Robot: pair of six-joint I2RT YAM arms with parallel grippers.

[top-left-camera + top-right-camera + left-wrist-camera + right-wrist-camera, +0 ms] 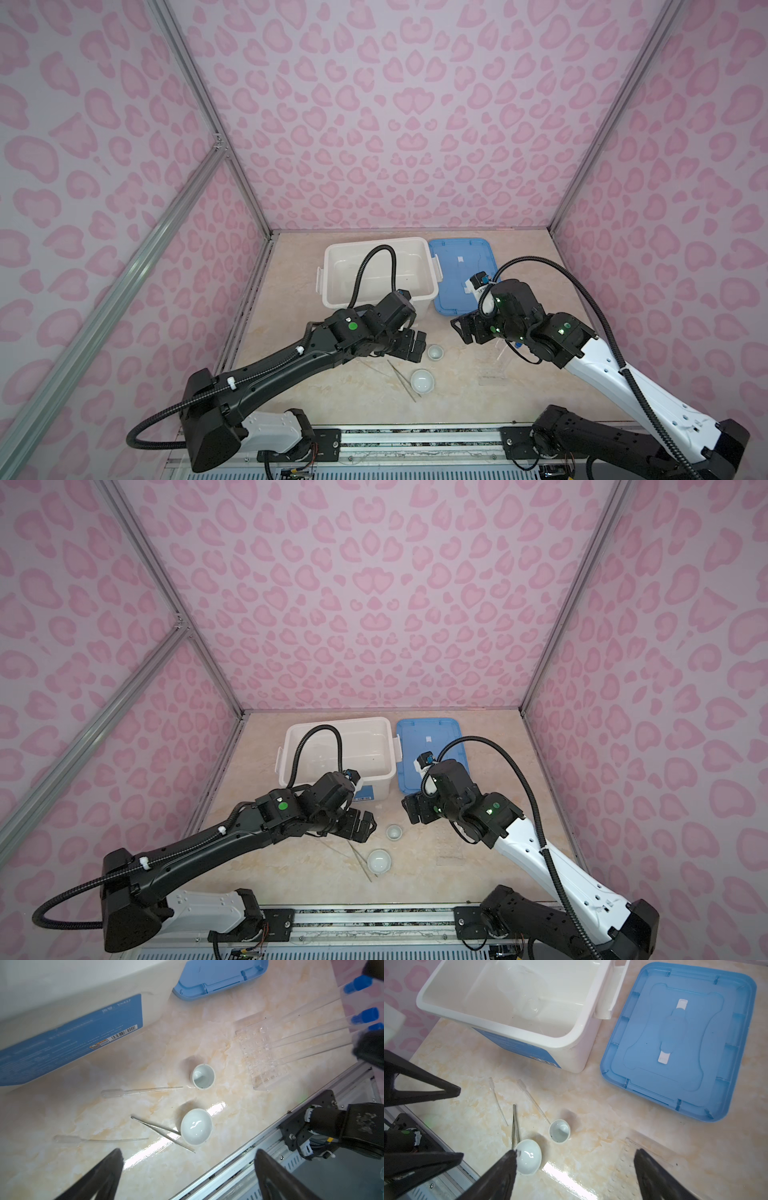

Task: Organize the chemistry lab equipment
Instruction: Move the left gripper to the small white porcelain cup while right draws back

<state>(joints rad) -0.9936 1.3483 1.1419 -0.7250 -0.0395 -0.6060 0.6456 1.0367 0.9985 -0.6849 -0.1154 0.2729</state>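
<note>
three long clear blue-capped tubes [318, 1029] sit in a clear plastic rack [264, 1057] on the beige marble-look table [218, 1022]. in the left wrist view their blue caps show between the right gripper [575, 1154] fingers, which are wide apart, clamping nothing. a shallow round white dish [528, 1157] lies just past one right fingertip, thin metal tweezers [514, 1124] against its rim. a small deep white cup-shaped dish [203, 1076] sits near it, ahead of the left gripper [189, 1153], fingers spread wide, empty. two clear plastic droppers [135, 1091] lie flat beyond the left fingers. a clear glass vessel [523, 991] lies inside the big white plastic box [571, 1041], blue plastic lid [643, 1047] beside it, well past both sets of fingers.
</note>
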